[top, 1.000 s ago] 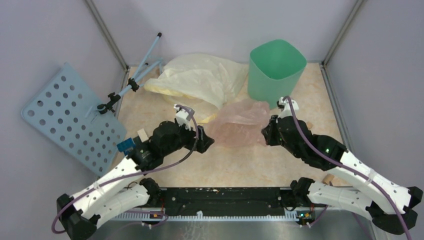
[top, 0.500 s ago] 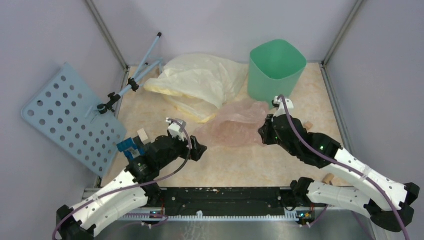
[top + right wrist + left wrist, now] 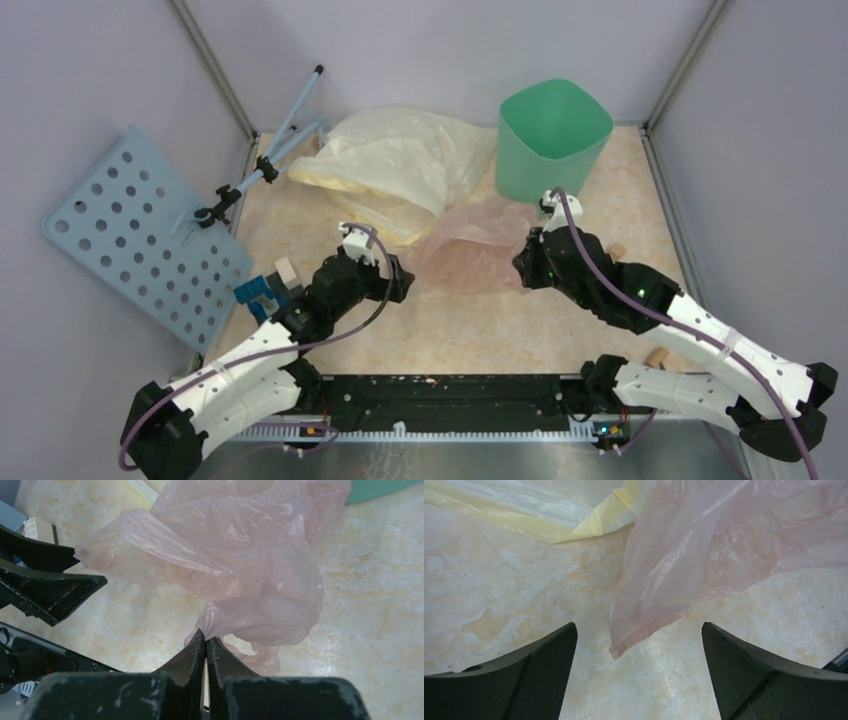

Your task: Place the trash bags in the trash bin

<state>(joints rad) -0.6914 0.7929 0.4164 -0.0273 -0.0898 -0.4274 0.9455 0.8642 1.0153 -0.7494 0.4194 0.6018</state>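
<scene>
The thin pale-pink trash bag (image 3: 470, 240) lies crumpled mid-table, just in front of the mint-green trash bin (image 3: 552, 140). My right gripper (image 3: 206, 639) is shut on a pinched fold of the pink bag (image 3: 235, 570) at its right edge; in the top view that gripper (image 3: 524, 258) sits at the bag's near right side. My left gripper (image 3: 639, 630) stands wide open well above the table, with a corner of the pink bag (image 3: 704, 545) reaching between its fingertips without touching them. In the top view the left gripper (image 3: 398, 278) is at the bag's left end.
A larger pale-yellow plastic bag (image 3: 400, 160) lies behind and left of the pink one, its edge (image 3: 574, 520) near my left gripper. A blue perforated panel (image 3: 140, 235) and a clamp stand (image 3: 262, 168) lean at the left wall. A small blue block (image 3: 258, 292) lies by the left arm.
My left arm pulled back toward the near edge, then came forward again to the pink bag's left corner, staying open. My right gripper shifted slightly left and away with the bag pinched.
</scene>
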